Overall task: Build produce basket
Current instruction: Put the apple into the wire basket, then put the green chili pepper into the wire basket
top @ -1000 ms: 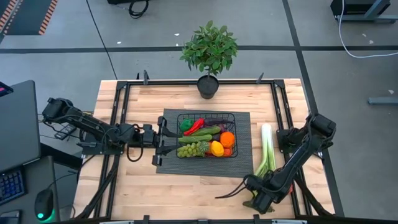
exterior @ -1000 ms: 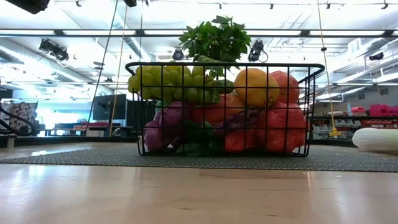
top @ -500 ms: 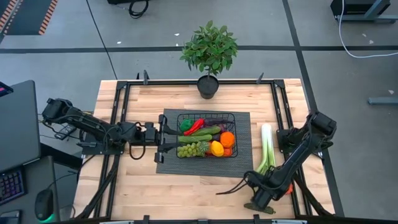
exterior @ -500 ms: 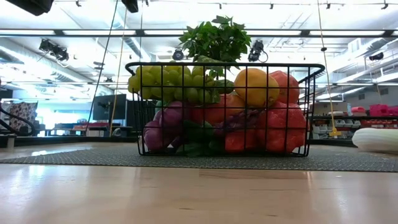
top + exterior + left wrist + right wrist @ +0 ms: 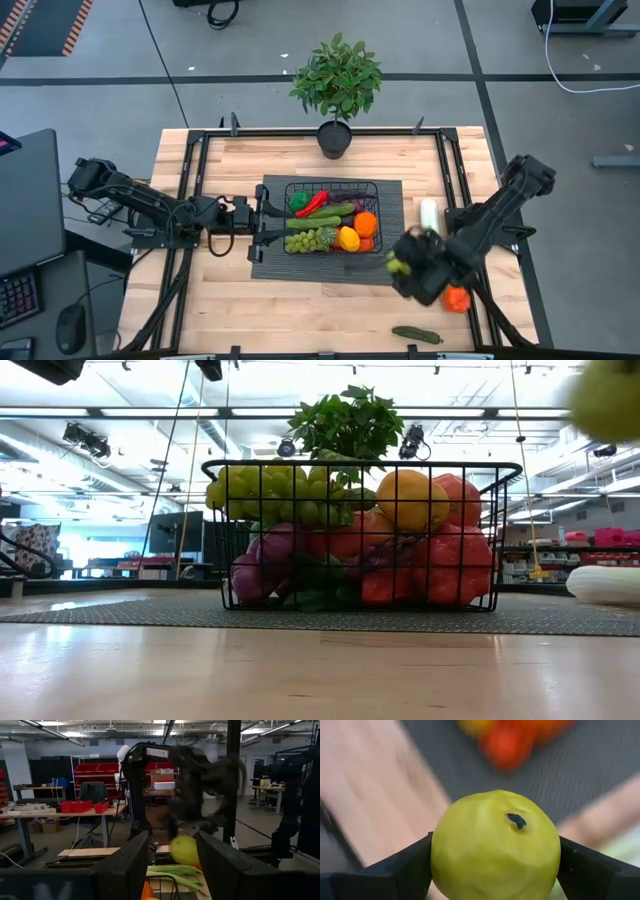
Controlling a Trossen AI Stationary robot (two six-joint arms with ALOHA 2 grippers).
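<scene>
The black wire basket (image 5: 330, 184) stands on the dark ribbed mat (image 5: 300, 268) at the table's middle. It is filled with produce: green grapes (image 5: 308, 240), a red pepper, cucumbers and oranges. It also shows in the low view (image 5: 360, 463). My right gripper (image 5: 402, 266) is above the mat's near right corner, shut on a round yellow-green fruit (image 5: 495, 845). The fruit also shows in the left wrist view (image 5: 184, 849) and the low view (image 5: 610, 395). My left gripper (image 5: 256, 222) is partly open above the basket's left wall. The pale-green leek (image 5: 428, 213) lies right of the mat. My right gripper pinches the yellow-green fruit by its two opposite sides (image 5: 440, 862) between its two fingers (image 5: 395, 872). The arm comes from the table's right side. The fruit is lifted clear of the table, its dark stem spot (image 5: 516, 820) facing the wrist camera.
A potted plant (image 5: 337, 85) stands at the table's far edge behind the basket. A small cucumber (image 5: 417, 334) lies at the near edge on the right. An orange piece (image 5: 456, 298) lies under my right arm. Black frame rails run along both sides of the table.
My right gripper has risen from the table's near right corner and swung toward the basket. It carries the yellow-green fruit, now lifted clear and high enough to show at the low view's top. The small cucumber has stayed at the near edge.
</scene>
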